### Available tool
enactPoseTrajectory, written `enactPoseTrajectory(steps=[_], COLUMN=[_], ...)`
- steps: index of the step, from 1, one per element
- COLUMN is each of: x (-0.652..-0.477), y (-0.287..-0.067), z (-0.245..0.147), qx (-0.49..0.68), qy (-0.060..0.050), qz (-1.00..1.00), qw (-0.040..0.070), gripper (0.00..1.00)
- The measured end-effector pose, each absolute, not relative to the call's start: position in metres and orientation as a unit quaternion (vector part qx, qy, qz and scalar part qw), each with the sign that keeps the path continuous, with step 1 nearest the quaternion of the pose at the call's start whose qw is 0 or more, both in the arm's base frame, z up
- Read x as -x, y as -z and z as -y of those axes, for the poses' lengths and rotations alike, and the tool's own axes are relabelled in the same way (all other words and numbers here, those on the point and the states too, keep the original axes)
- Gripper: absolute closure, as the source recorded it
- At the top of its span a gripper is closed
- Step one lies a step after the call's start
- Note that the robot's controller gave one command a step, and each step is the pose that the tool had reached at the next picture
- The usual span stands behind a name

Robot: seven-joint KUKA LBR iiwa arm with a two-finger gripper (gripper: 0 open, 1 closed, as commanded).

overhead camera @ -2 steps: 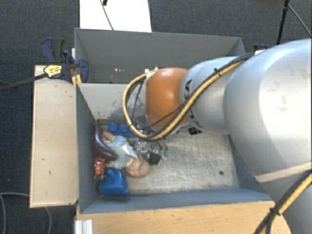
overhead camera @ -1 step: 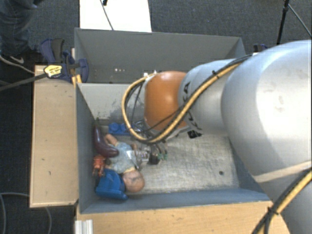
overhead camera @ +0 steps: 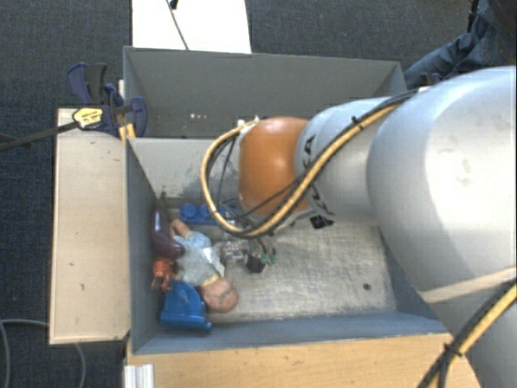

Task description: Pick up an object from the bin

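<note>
From my seat the arm (overhead camera: 420,192) takes up the right of the view, its orange cover (overhead camera: 271,168) and looped cables hanging over the middle of the bin (overhead camera: 339,277). The bin's things are heaped against its left wall; the floor right of them is bare.

The doll (overhead camera: 198,261) is the biggest of them and my landmark. It lies on a slant, its head at the near end and its body running away toward the far left. Touching its head on the left is a blue toy (overhead camera: 184,309). A dark maroon piece (overhead camera: 166,241) lies along its left side, a smaller blue piece (overhead camera: 194,213) sits beyond its far end, and a little red figure (overhead camera: 161,277) is tucked left of it.

The pincer (overhead camera: 249,257) hangs low just right of the doll's middle, nothing visibly in it; I cannot tell whether it is open or closed. As I judge it, the doll is the nearest pick, and the move turns on shifting left and closing across its slanted axis.
</note>
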State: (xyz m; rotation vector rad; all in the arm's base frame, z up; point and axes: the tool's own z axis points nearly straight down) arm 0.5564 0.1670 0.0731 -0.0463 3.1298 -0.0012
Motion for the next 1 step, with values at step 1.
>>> enactPoseTrajectory(steps=[1], x=[-0.5564], y=[-0.0732], z=[-0.1670], qx=[0.015], qy=[0.000], qz=[-1.000], qw=[0.006], gripper=[1.00])
